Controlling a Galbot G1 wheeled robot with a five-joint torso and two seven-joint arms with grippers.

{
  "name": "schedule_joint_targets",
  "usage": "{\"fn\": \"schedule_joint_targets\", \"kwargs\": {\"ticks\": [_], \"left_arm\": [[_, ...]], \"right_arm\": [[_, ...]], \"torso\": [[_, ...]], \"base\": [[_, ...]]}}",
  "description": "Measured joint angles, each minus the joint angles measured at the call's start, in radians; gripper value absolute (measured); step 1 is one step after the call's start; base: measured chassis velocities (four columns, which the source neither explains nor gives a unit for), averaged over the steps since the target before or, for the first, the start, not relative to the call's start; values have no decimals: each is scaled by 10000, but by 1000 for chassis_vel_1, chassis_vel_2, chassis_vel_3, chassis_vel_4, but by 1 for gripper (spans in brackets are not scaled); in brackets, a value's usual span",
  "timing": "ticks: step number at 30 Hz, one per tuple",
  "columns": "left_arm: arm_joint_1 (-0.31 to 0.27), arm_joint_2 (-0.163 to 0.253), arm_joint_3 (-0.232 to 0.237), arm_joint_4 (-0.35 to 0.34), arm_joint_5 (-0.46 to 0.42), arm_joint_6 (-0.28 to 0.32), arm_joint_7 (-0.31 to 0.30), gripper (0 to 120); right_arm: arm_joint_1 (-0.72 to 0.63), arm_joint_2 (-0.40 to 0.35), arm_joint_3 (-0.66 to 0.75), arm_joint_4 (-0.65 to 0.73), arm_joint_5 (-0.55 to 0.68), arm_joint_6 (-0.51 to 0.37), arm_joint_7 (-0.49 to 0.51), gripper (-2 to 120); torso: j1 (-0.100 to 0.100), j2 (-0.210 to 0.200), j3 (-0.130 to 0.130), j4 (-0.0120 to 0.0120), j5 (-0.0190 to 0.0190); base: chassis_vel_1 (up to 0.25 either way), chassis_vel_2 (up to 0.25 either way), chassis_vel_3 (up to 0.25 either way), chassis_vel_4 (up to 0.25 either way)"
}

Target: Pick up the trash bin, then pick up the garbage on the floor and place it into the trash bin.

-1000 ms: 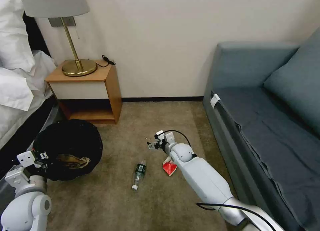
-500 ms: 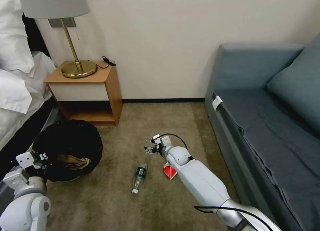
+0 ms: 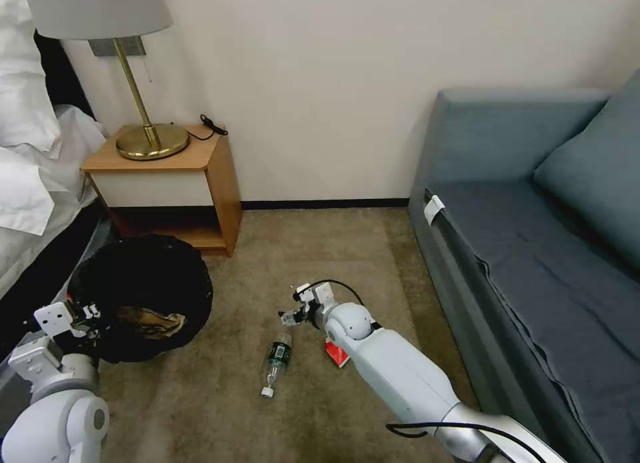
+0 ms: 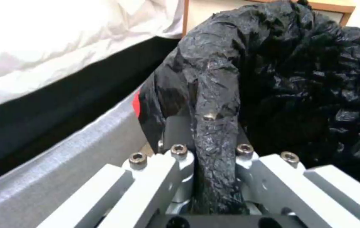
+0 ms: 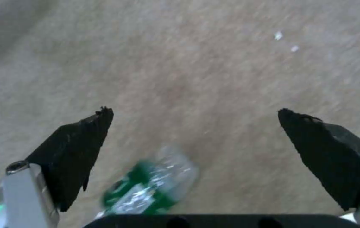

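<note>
With the left claw [image 3: 85, 314] clamped on the trash bin [image 3: 140, 296], the right claw [image 3: 292, 314] hangs wide above the bottle [image 3: 276, 357], which may roll if nudged.

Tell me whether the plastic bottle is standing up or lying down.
Lying down. The bottle rests on its side on the carpet, cap end toward the robot, with the open right gripper just above its far end.

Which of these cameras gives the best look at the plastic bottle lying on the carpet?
The head view: the whole bottle lies on the carpet beside the right end effector. The right wrist view catches just its blurred green-labelled end; the left wrist view faces the trash bin.
</note>
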Motion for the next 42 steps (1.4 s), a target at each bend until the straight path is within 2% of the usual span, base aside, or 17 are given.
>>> {"fn": "schedule_joint_targets", "kwargs": {"ticks": [4,6,7,9,12,15,20,32,42], "left_arm": [[10,-1,-27,-52,27,11,-54,4],[10,12,-39,-114,30,96,-142,4],[10,12,-39,-114,30,96,-142,4],[-4,20,-42,-197,31,231,-250,4],[-17,39,-55,-223,18,284,-281,4],[-111,130,-117,-223,-103,351,-335,4],[-196,167,-110,-69,-168,377,-359,4],[-138,182,-5,-12,-205,280,-323,4],[27,233,-10,-331,-257,294,-310,4]], "right_arm": [[93,46,-197,44,567,-328,254,100],[194,257,-483,79,1870,-992,1114,100],[194,257,-483,79,1870,-992,1114,100],[172,545,-653,219,3070,-1556,2172,100],[138,599,-770,339,3499,-1608,2748,100],[109,608,-1132,635,4281,-1630,4098,100],[101,708,-1278,617,4853,-1628,5072,100],[88,965,-1414,-38,4981,-1595,4910,100],[341,1135,-1689,-1005,4575,-1575,4005,100]], "torso": [[0,0,0,0,0],[-1,0,0,0,-1],[-1,0,0,0,-1],[-1,0,0,2,0],[-1,0,0,2,-1],[0,0,0,1,0],[-1,0,0,1,-1],[0,0,0,1,0],[0,0,0,1,0]], "base": [[0,0,0,0],[0,0,0,0],[0,0,0,0],[0,0,0,0],[0,0,0,0],[0,0,0,0],[0,0,0,0],[0,0,0,0],[0,0,0,0]]}}
